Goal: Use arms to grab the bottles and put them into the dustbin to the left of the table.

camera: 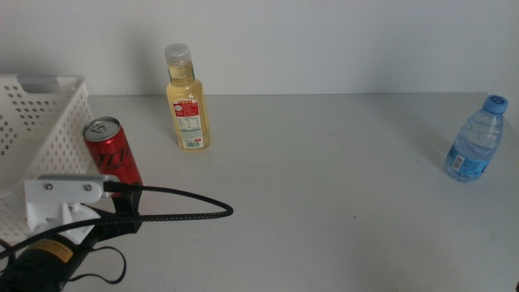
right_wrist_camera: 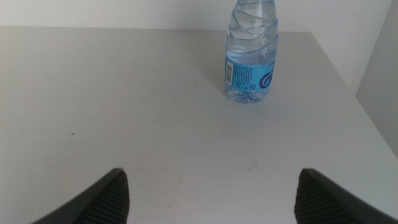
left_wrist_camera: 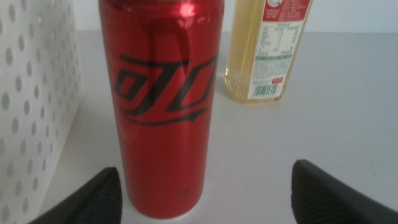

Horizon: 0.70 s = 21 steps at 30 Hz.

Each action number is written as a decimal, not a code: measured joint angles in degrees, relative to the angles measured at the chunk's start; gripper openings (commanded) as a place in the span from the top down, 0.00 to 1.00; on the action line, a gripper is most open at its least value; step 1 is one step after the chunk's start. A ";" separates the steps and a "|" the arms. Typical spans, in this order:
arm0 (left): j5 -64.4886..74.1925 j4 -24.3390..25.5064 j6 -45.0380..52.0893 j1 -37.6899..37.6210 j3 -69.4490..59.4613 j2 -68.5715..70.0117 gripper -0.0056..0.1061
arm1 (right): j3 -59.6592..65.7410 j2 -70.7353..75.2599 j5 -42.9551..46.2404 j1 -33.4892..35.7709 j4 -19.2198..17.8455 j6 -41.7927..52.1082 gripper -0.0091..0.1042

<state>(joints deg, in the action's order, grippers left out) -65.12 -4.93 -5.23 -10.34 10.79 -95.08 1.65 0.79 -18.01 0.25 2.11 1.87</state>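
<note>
Left gripper (left_wrist_camera: 202, 196): sitting low at the near left of the table (camera: 324, 203), jaws spread wide and holding nothing; the can is standing just ahead of it, close to one jaw rather than centred in the gap.
Can (left_wrist_camera: 163, 106): standing upright on the table, just beside the bin's perforated wall.
Bin (camera: 32, 130): sitting at the table's left edge, white, only partly showing.
Yellow bottle (camera: 186, 101): standing upright toward the back of the table, beyond the can and apart from it.
Water bottle (camera: 477, 142): standing upright at the far right, well apart from the others.
Right gripper (right_wrist_camera: 211, 199): facing the water bottle from a distance, jaws wide and gripping nothing; not showing in the middle view.
</note>
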 measured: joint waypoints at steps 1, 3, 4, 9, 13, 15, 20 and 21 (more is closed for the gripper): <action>0.05 -0.06 0.32 0.00 0.69 -0.05 0.11 | 0.00 0.00 0.00 0.00 0.00 0.00 0.31; 0.57 -0.19 1.13 0.00 2.10 -0.05 0.11 | 0.00 0.00 0.00 0.00 0.00 0.00 0.31; 0.97 -0.35 1.83 0.00 2.86 -0.05 0.11 | 0.00 0.00 0.00 0.00 0.00 0.00 0.31; 3.93 -1.97 3.83 0.00 5.74 -0.05 0.11 | 0.00 0.00 0.00 0.00 0.00 0.00 0.31; 5.94 -3.82 5.68 0.00 7.72 -0.23 0.11 | 0.00 0.00 0.00 0.00 0.00 0.00 0.31; 6.62 -4.53 6.42 0.05 8.74 -0.29 0.11 | 0.00 0.00 0.00 0.00 0.00 0.00 0.31; 10.95 -2.94 6.69 2.52 11.55 -0.34 0.11 | 0.00 0.00 0.00 0.00 0.00 0.00 0.31; 11.57 -2.13 6.69 3.25 12.02 -0.34 0.11 | 0.00 0.00 0.00 0.00 0.00 0.00 0.31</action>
<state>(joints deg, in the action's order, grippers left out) -53.55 -7.06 1.46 -7.09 22.81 -95.42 1.65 0.79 -18.01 0.25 2.11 1.87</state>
